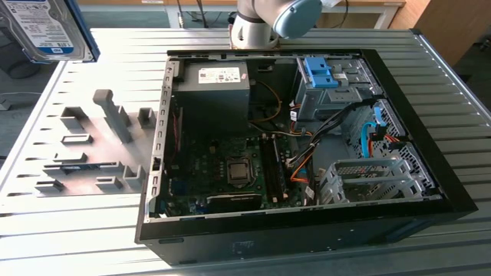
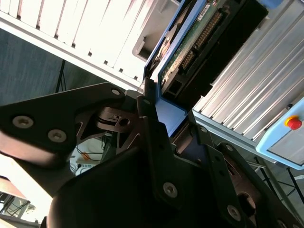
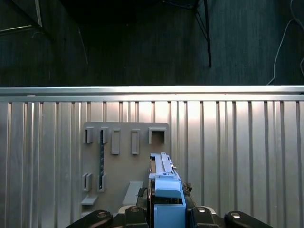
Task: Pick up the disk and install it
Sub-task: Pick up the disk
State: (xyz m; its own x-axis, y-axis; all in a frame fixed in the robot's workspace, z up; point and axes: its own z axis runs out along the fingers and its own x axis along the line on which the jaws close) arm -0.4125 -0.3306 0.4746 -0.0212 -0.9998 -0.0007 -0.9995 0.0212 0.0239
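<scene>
**Disk held aloft, outside the open case**

The ribbed metal table (image 1: 452, 115) carried the open computer case (image 1: 307, 236), which lay on its side with its interior facing up. The robot arm (image 1: 265, 23) rose just behind the case's far wall. A grey fixture plate (image 1: 100, 152) with slots and upright tabs lay close beside the case, on the exterior view's left.

Inside the case, the grey power supply (image 1: 215, 95) sat in the far corner toward the exterior view's left. The motherboard (image 1: 222, 167) covered the case floor nearer the camera. A silver drive cage (image 1: 368, 178) stood in the near corner toward the exterior view's right. A blue bracket (image 1: 321, 72) with no drive sat against the case's far wall.

The disk (image 1: 46, 29) was outside the case and lifted well off the table. It hung past the case's far corner on the exterior view's left, its label face showing. In the second wrist view the disk (image 2: 190, 42) showed its green circuit board. There the gripper (image 2: 168, 114) had its black fingers (image 2: 151, 128) pressed onto the blue rail, pinching the disk. In the first wrist view the disk (image 3: 164, 183) stood edge-on out of the gripper (image 3: 166, 209).
</scene>
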